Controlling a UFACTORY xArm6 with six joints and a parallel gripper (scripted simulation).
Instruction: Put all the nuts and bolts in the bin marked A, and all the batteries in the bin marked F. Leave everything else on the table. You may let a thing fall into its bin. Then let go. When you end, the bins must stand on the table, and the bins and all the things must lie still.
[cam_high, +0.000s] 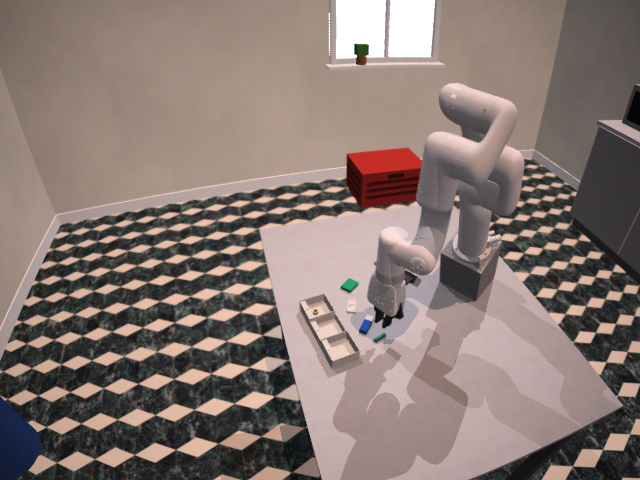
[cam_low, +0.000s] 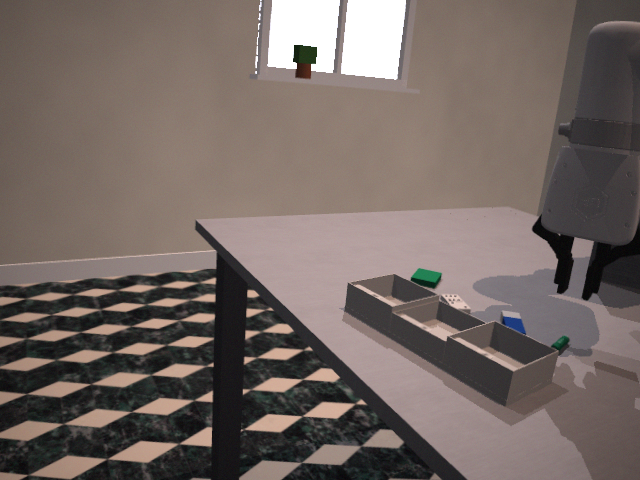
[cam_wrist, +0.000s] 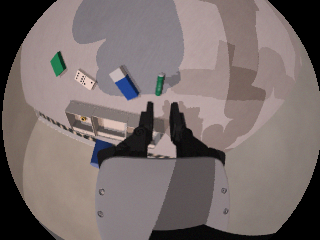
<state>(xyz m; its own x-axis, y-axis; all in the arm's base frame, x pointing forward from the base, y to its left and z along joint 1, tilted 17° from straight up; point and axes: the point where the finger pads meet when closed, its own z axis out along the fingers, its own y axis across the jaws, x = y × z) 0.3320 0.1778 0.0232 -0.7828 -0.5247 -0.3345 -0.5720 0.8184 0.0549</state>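
My gripper (cam_high: 386, 322) (cam_low: 573, 289) (cam_wrist: 162, 110) hangs low over the table with a narrow gap between its fingers and nothing in it. A small green battery (cam_high: 379, 337) (cam_low: 560, 342) (cam_wrist: 160, 83) lies on the table just ahead of the fingertips, near the end of the bins. A grey row of three bins (cam_high: 343, 360) (cam_low: 465, 366) (cam_wrist: 107, 112) lies to the gripper's left; I cannot read their letters. A brass nut (cam_high: 313, 311) (cam_wrist: 86, 118) lies in the far end bin.
A blue-and-white eraser (cam_high: 366, 324) (cam_low: 513, 321) (cam_wrist: 123, 83) lies beside the gripper. A white domino (cam_high: 351, 305) (cam_low: 455, 301) (cam_wrist: 84, 79) and a green block (cam_high: 349, 284) (cam_low: 426, 276) (cam_wrist: 58, 63) lie further back. The table edge runs just beyond the bins.
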